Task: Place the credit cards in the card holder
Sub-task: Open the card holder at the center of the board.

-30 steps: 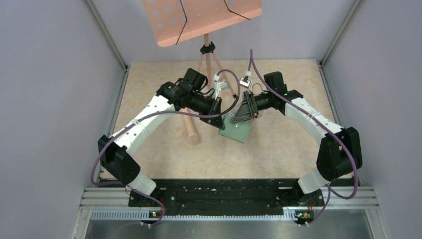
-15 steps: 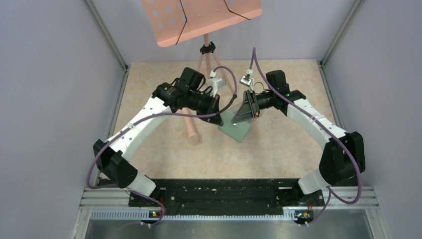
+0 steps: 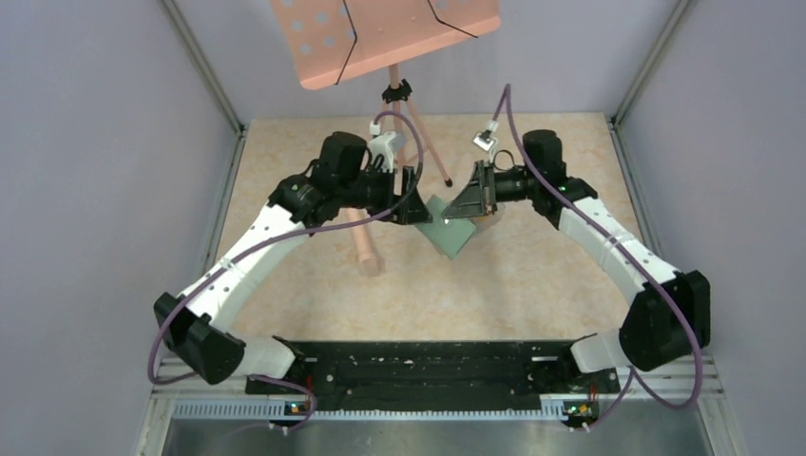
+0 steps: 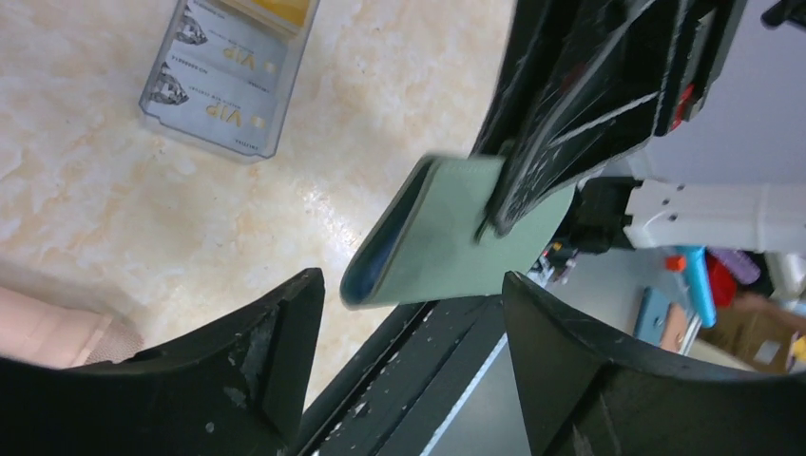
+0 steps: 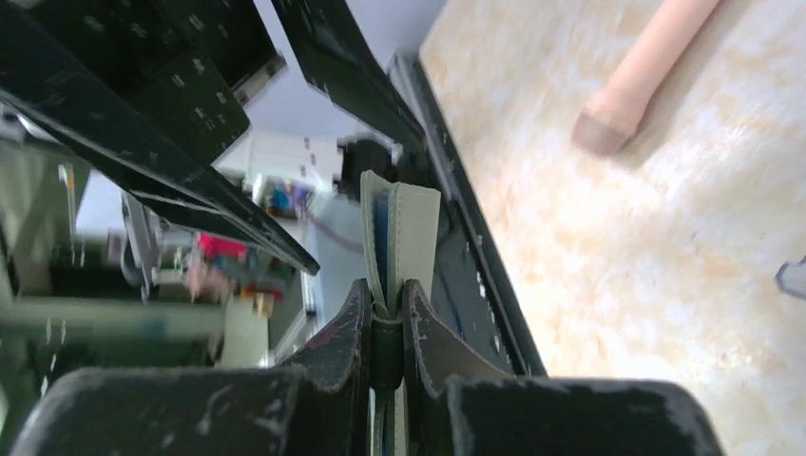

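Green card holder in rt jaws, lt jaws apart

Your left arm runs up from its base at 7 o'clock, elbow bent, wrist turned toward 3 o'clock. Left gripper is spread wide, and its fingers touch nothing. Your right arm runs up from 5 o'clock, forearm sloping toward 11, wrist turned toward 9 o'clock. Right gripper is pinched tight on one edge of the card holder. The two grippers face tip to tip, close together, just past centre toward 12.
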